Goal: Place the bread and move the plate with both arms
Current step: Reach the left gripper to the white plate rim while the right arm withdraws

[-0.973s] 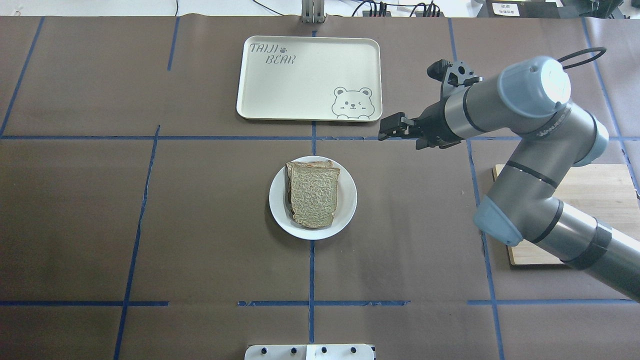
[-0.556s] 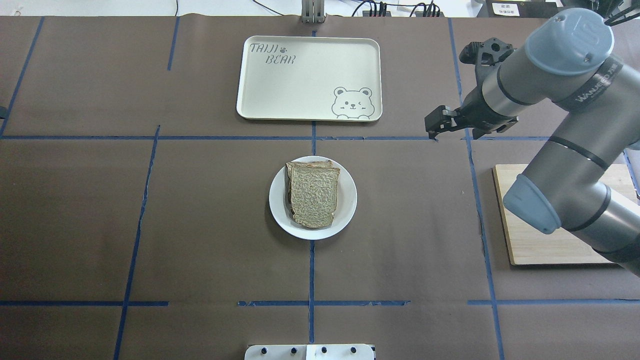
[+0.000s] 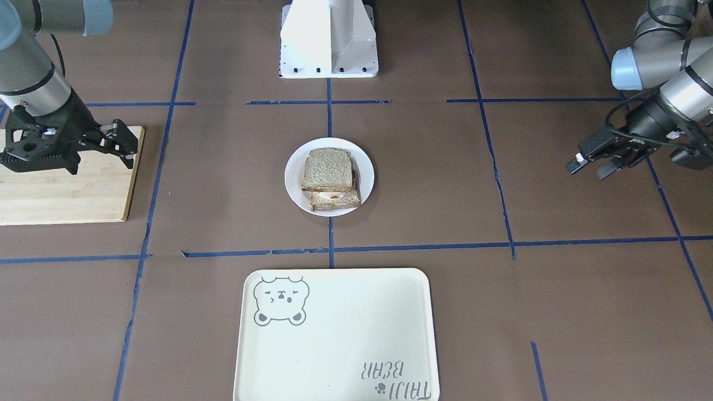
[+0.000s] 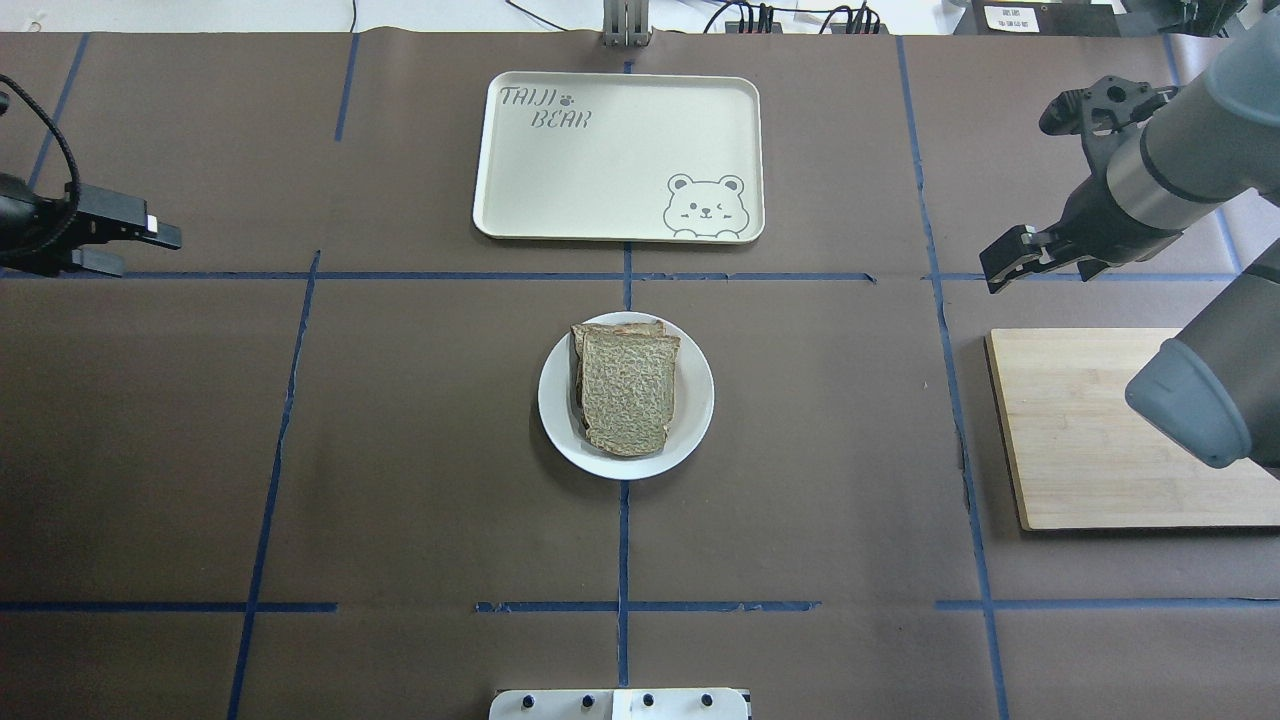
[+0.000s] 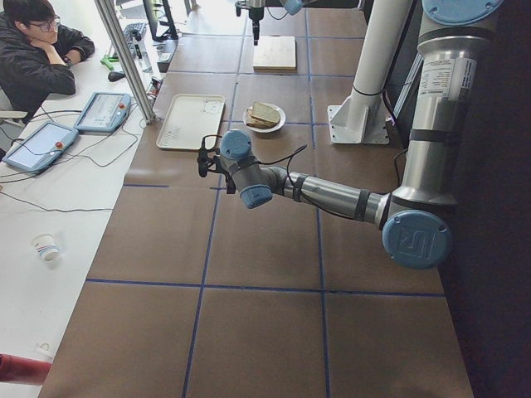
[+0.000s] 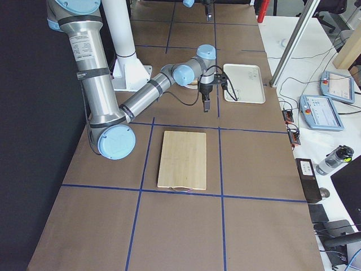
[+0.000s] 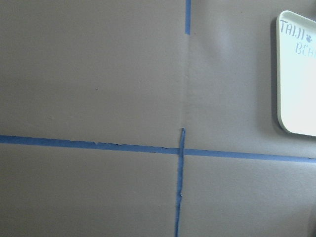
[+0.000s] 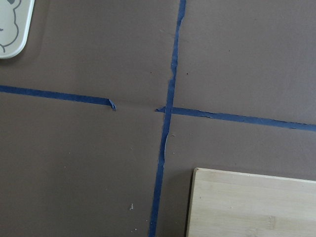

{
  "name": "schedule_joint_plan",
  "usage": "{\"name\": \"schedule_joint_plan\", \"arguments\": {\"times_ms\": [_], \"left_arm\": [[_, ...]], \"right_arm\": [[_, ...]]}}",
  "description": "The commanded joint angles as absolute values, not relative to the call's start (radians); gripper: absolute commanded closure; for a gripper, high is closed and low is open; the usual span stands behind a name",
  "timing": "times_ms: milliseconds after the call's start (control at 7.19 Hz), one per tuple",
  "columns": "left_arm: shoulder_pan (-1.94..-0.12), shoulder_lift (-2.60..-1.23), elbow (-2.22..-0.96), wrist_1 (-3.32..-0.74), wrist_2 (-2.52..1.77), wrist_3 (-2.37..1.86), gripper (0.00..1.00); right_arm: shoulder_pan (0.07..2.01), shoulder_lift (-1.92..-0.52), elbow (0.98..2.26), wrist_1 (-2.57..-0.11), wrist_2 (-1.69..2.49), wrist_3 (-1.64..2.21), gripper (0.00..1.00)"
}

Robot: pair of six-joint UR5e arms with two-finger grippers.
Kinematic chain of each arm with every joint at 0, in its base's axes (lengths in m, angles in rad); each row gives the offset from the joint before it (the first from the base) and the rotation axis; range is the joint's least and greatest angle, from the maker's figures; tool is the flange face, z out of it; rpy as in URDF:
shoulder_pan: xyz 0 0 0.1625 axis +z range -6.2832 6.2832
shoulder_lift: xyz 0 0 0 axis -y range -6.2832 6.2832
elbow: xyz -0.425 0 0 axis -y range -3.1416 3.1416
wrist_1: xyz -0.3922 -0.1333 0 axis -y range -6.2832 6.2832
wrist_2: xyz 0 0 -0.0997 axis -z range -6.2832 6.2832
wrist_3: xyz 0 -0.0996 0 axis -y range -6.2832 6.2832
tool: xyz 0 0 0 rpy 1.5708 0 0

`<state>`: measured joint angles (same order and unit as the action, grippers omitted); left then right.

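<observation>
Your bread [image 4: 628,395] already lies on the plate [image 4: 695,400], so the step in hand is, by my reading, the two-arm carry. The plate sits mid-surface [image 4: 400,450], closer to the robot's base than either pincer, and nothing grips it yet. The board [image 4: 1080,430] lies well to the plate's right; keep the right arm's sweep above it.

The left pincer [image 4: 150,253] hangs well to the plate's left and a little beyond it, fingers apart and empty. The right pincer [image 4: 992,268] is well to the plate's right, also a little beyond it, and its fingers look parted and empty too.

Bring each one in low from its own side so that they meet the rim at opposite points. Close them together, since one early pinch would likely tip or skid so light a dish. Take only the bare rim; the stack nearly fills the plate front to back, but it leaves white margin on the plate's left and right. Lift level and move both arms at one pace. The tray [image 4: 600,170] beyond the plate looks the likely destination, though nothing here confirms it.

The bread is a light-brown, speckled slice with a darker crust. It rests flat on a lower slice [image 3: 334,197], slightly offset from it. In the front-facing view the lower slice's far part shows a pale topping with an orange spot. The plate is small, round and plain white.
</observation>
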<state>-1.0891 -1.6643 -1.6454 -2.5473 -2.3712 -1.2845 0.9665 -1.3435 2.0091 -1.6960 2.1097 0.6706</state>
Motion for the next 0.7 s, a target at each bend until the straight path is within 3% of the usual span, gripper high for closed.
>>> {"name": "schedule_joint_plan", "arguments": {"times_ms": [0,139,278,556], "left_arm": [[-0.915,-1.681,-1.592,-2.826,-2.167,-1.580,0.00],[-0.849,-1.683,-1.591,-2.908,-2.079,-1.674,0.00],[-0.830,-1.692,-1.592,-2.937,-2.066,-1.725,0.08],[-0.783,-1.736,-1.589,-2.942,-2.039,-1.779,0.33]], "right_arm": [[0.999,-1.365,2.011,-1.695,2.144,0.643,0.00],[1.006,-1.367,2.010,-1.697,2.151,0.640,0.00],[1.015,-1.370,2.010,-1.697,2.167,0.640,0.00],[1.049,-1.387,2.010,-1.695,2.227,0.637,0.00]]}}
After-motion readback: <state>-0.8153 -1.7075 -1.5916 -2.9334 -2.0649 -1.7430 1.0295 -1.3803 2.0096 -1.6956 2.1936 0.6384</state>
